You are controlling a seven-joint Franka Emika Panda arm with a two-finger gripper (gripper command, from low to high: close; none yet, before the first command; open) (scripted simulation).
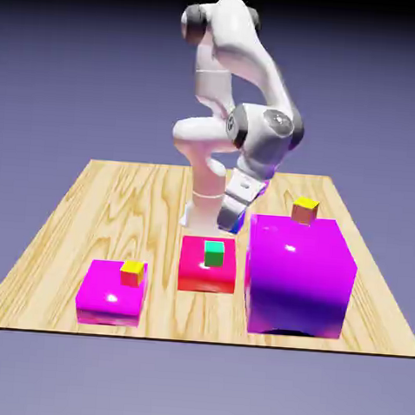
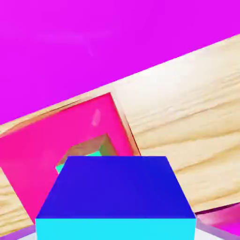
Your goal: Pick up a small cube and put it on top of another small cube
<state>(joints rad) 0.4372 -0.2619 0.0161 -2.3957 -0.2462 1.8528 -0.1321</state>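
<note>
Nearest your hand camera is the small cyan-and-blue cube (image 2: 116, 187), pinched between the fingertips of your claw (image 2: 116, 232). The claw's two tips press in from either side of it, one at each bottom corner of the hand view, and the cube hides part of what lies beyond. In the exterior view you see only a bit of its blue, low beside the claw.

Around and below your claw spreads the light wood-grain table (image 1: 50, 257). Your white Franka Panda arm (image 1: 244, 52) reaches over it, with the hand leaning at a tilt. The large magenta block (image 1: 298, 270) stands just beside the claw, toward the exterior view's right and closer to that camera. The low magenta block (image 1: 104, 300) sits farther from the claw, toward the exterior view's left. The red block (image 1: 193, 275) is near the claw, slightly left of it and closer to the exterior camera.

Of the small cubes, the green cube (image 1: 214, 253) rests on the red block. One yellow-topped orange cube (image 1: 305, 211) sits up on the large magenta block, to the claw's right; its twin (image 1: 132, 274) is on the low one, well to the left.
</note>
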